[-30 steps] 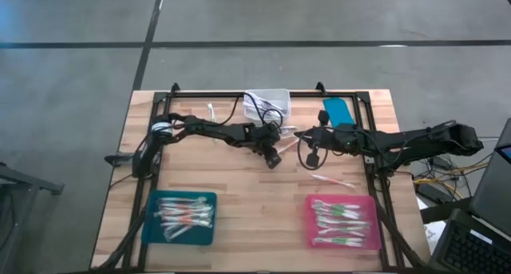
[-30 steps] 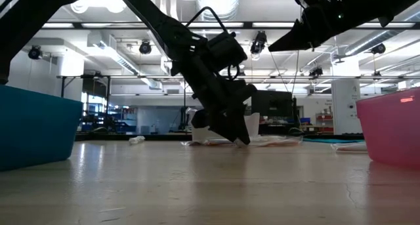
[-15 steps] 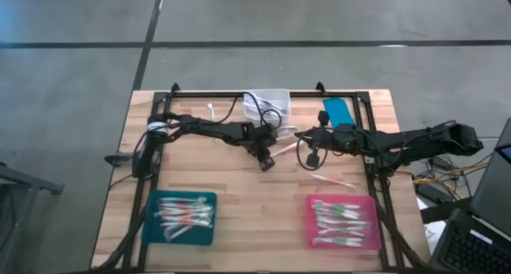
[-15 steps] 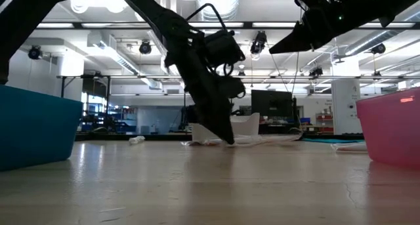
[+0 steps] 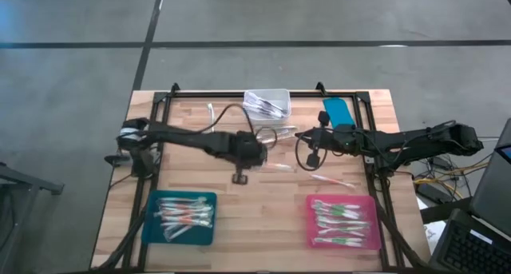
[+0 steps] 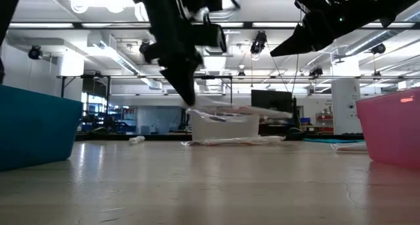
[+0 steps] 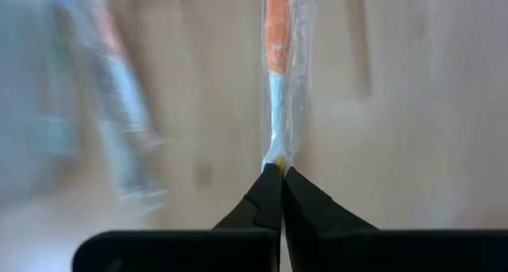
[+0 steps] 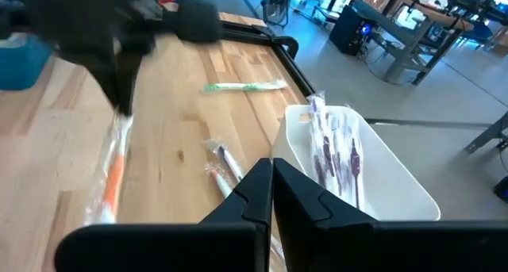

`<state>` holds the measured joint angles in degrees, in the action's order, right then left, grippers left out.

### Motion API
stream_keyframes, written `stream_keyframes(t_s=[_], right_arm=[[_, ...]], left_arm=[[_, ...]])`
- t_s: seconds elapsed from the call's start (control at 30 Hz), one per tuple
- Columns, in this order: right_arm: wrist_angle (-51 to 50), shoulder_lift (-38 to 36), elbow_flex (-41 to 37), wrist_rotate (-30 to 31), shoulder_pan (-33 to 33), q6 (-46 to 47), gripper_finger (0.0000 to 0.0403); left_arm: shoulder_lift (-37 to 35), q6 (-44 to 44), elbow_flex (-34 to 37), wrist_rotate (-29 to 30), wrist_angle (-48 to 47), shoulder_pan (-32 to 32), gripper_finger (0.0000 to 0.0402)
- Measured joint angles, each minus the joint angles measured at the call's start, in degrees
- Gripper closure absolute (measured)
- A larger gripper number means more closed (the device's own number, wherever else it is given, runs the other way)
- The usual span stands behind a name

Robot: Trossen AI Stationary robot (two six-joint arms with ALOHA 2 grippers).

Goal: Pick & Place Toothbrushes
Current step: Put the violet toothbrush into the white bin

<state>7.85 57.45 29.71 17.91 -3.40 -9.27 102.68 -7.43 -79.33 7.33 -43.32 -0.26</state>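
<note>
**Left hand is carrying an orange brush toward the trays**

You are holding one wrapped orange brush by its tip in the left hand, with the fingers pinched fully together on the wrapper end. In the low view the brush is hanging nearly level, clear above the surface, trailing out to the right of the hand.

Because the grip is only on the very end of the wrapper, you are likely better off moving slowly and avoiding sharp wrist turns, since a swing could pull the thin plastic out of the pinch. The teal tray at the near left is already holding orange-accented brushes, so it looks like the right target; the pink tray at the near right is holding green ones. Before letting go, be bringing the whole length of the brush over the tray's inside, then lower it so the free end is not catching the rim.

The left arm is reaching from the far left across to the middle of the surface, hand pointing down and toward the near side. The right hand is waiting right of centre, fingers pressed together and holding nothing, raised off the surface.

More brushes are waiting in the white bin at the far edge, and a few loose ones are lying on the surface near the right arm.
</note>
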Motion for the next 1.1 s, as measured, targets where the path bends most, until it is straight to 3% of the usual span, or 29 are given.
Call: stream_keyframes(t_s=[0.27, 0.4, 0.57, 0.77, 0.93, 1.1], right_arm=[[-0.06, 0.00, -0.04, -0.73, 0.00, 5.86, 0.0394], [0.02, 0.00, -0.04, -4.36, -0.02, 8.77, 0.0394], [0.05, 0.00, -0.04, -8.75, 0.00, 12.66, 0.0394], [0.02, 0.00, -0.04, -9.27, 0.00, 17.61, 0.0394], [-0.04, 0.00, -0.04, -9.44, 0.00, 17.67, 0.0389], [-0.03, 0.00, -0.04, -11.43, -0.02, 17.58, 0.0356]], left_arm=[[-1.85, -37.05, 0.00, 34.45, -4.42, -11.27, 0.0399], [-1.49, -57.05, 0.00, 45.19, -1.75, -12.97, 0.0396], [-1.60, -73.86, -0.04, 48.15, 3.97, -12.91, 0.0399], [-1.60, -93.46, -0.03, 54.48, 14.59, -12.52, 0.0395], [-1.60, -98.90, -0.13, 55.65, 23.57, -11.88, 0.0397], [-1.60, -99.90, -0.68, 55.61, 25.91, -10.91, 0.0395]])
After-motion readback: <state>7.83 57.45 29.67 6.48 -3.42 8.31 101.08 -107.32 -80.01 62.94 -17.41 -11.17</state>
